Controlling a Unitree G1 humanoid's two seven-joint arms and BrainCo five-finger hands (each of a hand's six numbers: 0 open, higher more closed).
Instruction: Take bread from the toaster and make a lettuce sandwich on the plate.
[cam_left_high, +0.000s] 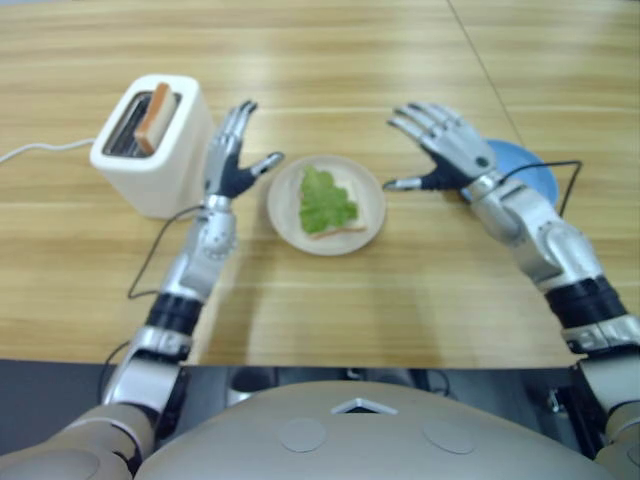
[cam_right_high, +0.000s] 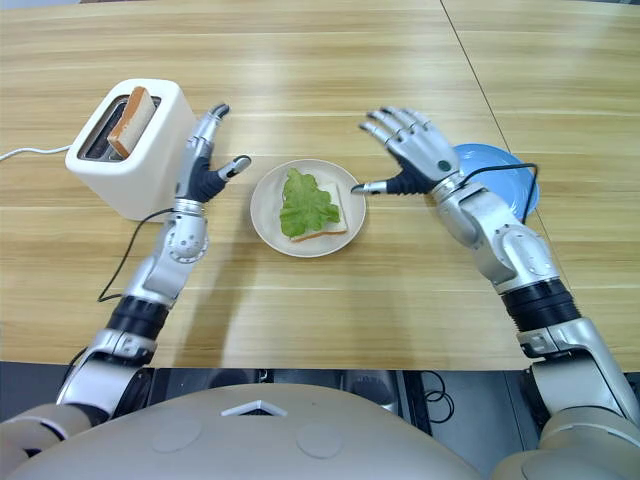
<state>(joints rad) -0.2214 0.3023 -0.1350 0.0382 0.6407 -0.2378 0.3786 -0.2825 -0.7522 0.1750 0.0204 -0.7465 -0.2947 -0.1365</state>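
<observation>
A white toaster (cam_right_high: 130, 150) stands at the left of the table with one slice of bread (cam_right_high: 131, 118) sticking up from a slot. A beige plate (cam_right_high: 268, 215) in the middle holds a bread slice (cam_right_high: 335, 222) with a green lettuce leaf (cam_right_high: 303, 206) on top. My left hand (cam_right_high: 205, 165) is open between the toaster and the plate, holding nothing. My right hand (cam_right_high: 412, 150) is open just right of the plate, fingers spread, empty.
A blue plate (cam_right_high: 500, 180) lies behind my right wrist. The toaster's white cord (cam_right_high: 25, 153) runs off to the left. Thin black cables trail along both forearms. The wooden table (cam_right_high: 330, 60) stretches bare at the back and front.
</observation>
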